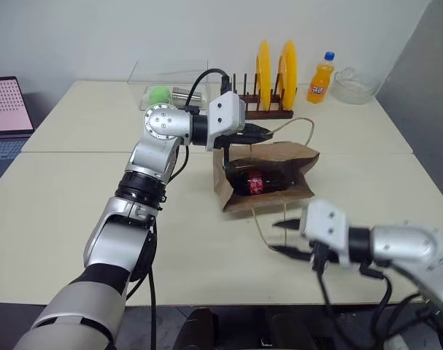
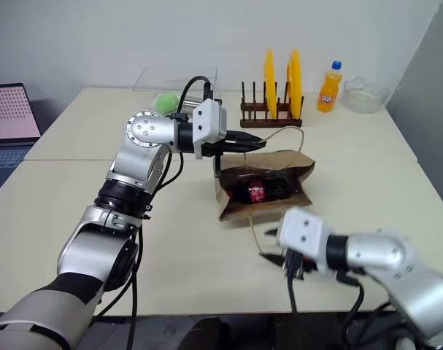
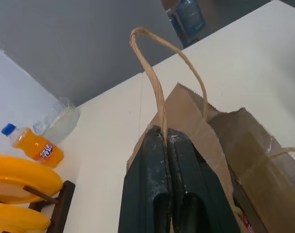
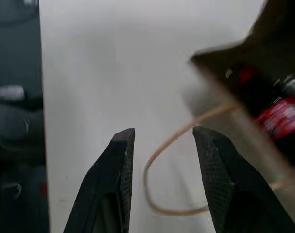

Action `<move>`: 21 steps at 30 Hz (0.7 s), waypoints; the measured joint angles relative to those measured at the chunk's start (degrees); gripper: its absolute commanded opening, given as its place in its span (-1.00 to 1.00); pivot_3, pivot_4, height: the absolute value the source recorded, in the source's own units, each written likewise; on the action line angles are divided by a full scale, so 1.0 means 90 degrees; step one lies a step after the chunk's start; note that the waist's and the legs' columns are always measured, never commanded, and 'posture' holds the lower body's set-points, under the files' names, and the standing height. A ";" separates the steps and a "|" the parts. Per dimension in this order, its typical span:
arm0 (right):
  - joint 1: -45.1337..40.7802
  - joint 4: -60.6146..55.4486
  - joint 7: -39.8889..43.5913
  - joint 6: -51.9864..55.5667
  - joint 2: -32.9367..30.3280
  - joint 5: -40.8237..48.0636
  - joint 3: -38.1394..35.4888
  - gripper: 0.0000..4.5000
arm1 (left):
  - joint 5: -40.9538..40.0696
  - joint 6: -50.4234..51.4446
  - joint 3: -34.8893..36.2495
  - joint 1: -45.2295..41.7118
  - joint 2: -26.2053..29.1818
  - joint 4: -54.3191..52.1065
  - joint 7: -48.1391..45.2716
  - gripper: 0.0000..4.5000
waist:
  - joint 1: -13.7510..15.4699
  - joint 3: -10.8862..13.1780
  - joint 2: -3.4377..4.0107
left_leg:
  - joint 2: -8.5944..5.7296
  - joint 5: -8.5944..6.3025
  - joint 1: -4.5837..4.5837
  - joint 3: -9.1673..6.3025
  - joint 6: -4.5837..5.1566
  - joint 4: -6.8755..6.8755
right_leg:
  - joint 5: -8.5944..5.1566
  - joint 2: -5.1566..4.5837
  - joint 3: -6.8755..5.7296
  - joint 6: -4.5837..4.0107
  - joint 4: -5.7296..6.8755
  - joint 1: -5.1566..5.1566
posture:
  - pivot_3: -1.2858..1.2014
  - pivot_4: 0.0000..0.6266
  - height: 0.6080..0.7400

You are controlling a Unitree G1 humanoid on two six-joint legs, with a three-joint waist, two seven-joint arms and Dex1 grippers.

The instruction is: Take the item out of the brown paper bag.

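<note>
up top, left gripper [image 1: 263, 133] pinches a handle [image 3: 159, 73] of the bag [image 1: 279, 179]; bottle [image 1: 256, 181] lies inside; right gripper [image 1: 283, 237] gapes near the lower handle [image 4: 171, 165].

Orange soda bottle [image 1: 321, 76], yellow plates [image 1: 273, 69] in rack, laptop [image 1: 4, 120].

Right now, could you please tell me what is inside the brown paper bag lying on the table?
The creased brown paper bag lies with its mouth open, showing a small dark bottle with a red label lying inside. The paper covers the bag's far end, so anything there is hidden.
</note>
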 measured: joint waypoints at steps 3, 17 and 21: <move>-0.0594 0.0326 -0.0050 0.0074 -0.0040 0.0303 -0.0037 -0.13 | -0.0003 0.0085 -0.0001 0.0093 0.0070 -0.0080 -0.0001 -1.00 | 0.0014 0.0000 0.0000 | 0.0001 0.0000 -0.0005 -0.0003 0.0000 -0.0002 | 0.0012 0.0001 -0.0005 -0.0022 0.0000 -0.0004 | 0.03 -0.52 1.00; -0.2158 0.3923 -0.0434 -0.2862 0.0001 -0.3395 0.3650 0.79 | -0.0028 0.0305 0.0016 0.0135 0.0160 -0.0514 0.0047 -1.00 | -0.0002 0.0000 0.0000 | -0.0002 0.0003 -0.0024 0.0014 -0.0004 -0.0001 | 0.0017 -0.0003 0.0010 -0.0029 0.0009 -0.0033 | 0.03 -0.52 1.00; -0.2260 0.4101 -0.0442 -0.3056 0.0172 -0.4011 0.3886 0.99 | -0.0029 0.0326 0.0016 0.0137 0.0173 -0.0546 0.0068 -1.00 | 0.0004 0.0000 0.0000 | -0.0004 0.0004 -0.0031 0.0017 -0.0005 -0.0001 | 0.0017 -0.0005 0.0013 -0.0030 0.0009 -0.0039 | 0.03 -0.52 1.00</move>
